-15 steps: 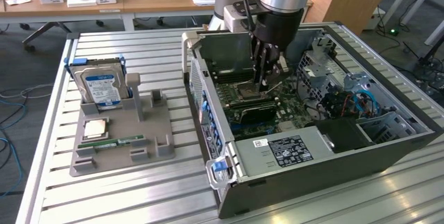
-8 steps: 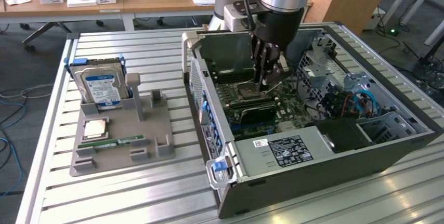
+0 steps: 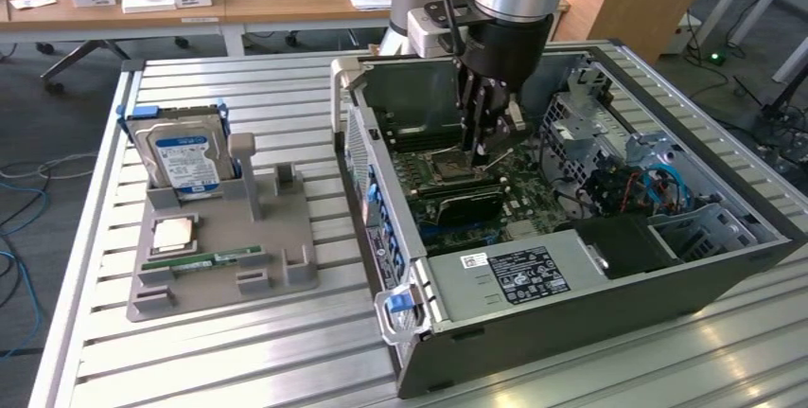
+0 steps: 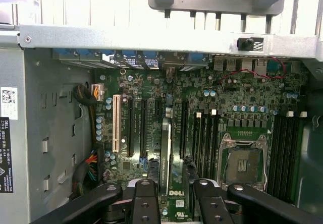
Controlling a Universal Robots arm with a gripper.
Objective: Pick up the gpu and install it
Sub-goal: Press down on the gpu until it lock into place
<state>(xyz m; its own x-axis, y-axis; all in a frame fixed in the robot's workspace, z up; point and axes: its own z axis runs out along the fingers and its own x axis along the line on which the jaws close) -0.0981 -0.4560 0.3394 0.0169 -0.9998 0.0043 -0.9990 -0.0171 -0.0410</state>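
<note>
Gripper (image 3: 486,148) sits low inside the open grey computer case (image 3: 555,285), black fingers (image 4: 146,204) closing over the thin dark gpu card (image 4: 165,158), edge-on over the green motherboard (image 4: 202,113).

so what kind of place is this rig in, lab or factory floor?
Looks like a lab or office workshop, not a production line. An open grey desktop computer case sits on a slatted aluminium table, wooden office desks with clutter stand behind, and loose blue cables trail on the carpeted floor.
</note>
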